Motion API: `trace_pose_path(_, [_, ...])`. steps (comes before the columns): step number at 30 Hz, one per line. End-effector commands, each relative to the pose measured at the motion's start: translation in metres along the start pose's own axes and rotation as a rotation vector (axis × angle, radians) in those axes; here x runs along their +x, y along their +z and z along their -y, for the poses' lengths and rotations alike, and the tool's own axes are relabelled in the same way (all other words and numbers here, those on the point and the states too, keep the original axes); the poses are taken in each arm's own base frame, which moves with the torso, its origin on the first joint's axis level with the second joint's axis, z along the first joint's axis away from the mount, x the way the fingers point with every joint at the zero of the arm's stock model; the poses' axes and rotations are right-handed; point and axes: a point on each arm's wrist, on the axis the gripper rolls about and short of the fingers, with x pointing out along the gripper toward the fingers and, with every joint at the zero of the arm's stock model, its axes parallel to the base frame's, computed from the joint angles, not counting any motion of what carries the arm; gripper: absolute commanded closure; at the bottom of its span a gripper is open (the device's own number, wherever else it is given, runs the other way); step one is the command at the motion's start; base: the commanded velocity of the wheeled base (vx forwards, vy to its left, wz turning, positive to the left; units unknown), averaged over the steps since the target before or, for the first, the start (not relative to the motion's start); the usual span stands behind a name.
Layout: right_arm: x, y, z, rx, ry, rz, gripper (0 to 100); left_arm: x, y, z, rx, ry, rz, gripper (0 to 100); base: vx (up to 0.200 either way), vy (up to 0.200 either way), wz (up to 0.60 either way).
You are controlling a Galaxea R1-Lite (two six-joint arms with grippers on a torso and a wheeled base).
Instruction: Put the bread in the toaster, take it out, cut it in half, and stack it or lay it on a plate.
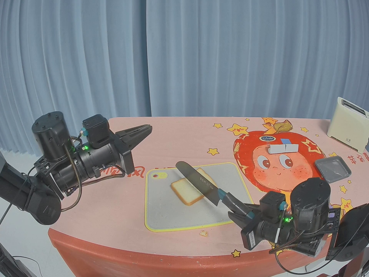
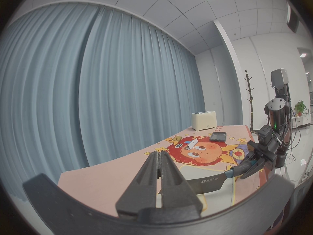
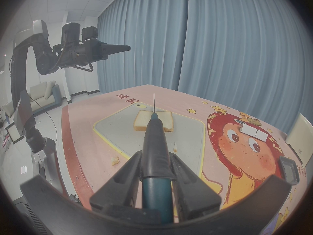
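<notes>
A slice of bread lies flat on the grey cutting board with a yellow rim. My right gripper is shut on the handle of a knife, whose blade hangs edge-down over the slice, crossing its middle. Whether the blade touches the bread I cannot tell. My left gripper is shut with nothing in it, raised above the table's far left corner, apart from the board. The cream toaster stands at the far right edge.
A small dark tray sits right of the cartoon face print, near the toaster. A white and blue block lies on the face's forehead. A crumb rests by the board's near edge.
</notes>
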Motion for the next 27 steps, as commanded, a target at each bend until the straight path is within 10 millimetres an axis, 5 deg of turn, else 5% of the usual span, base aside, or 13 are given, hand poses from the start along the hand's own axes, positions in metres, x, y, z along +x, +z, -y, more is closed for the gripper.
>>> trace_pose_path(1, [-0.001,0.002,0.001,0.004,-0.001,0.008,100,0.017,0.01,0.003,-0.001,-0.035,0.008,100,0.0,0.0,0.0])
trace_pose_path(9, [0.001,-0.002,0.002,0.001,-0.008,-0.01,100,0.046,0.0,0.018,-0.003,-0.107,-0.005,100,0.0,0.0,0.0])
trace_pose_path(27, [0.0,-0.003,0.0,-0.006,0.004,-0.014,100,0.061,-0.04,0.032,-0.024,-0.148,-0.128,100,0.0,0.0,0.0])
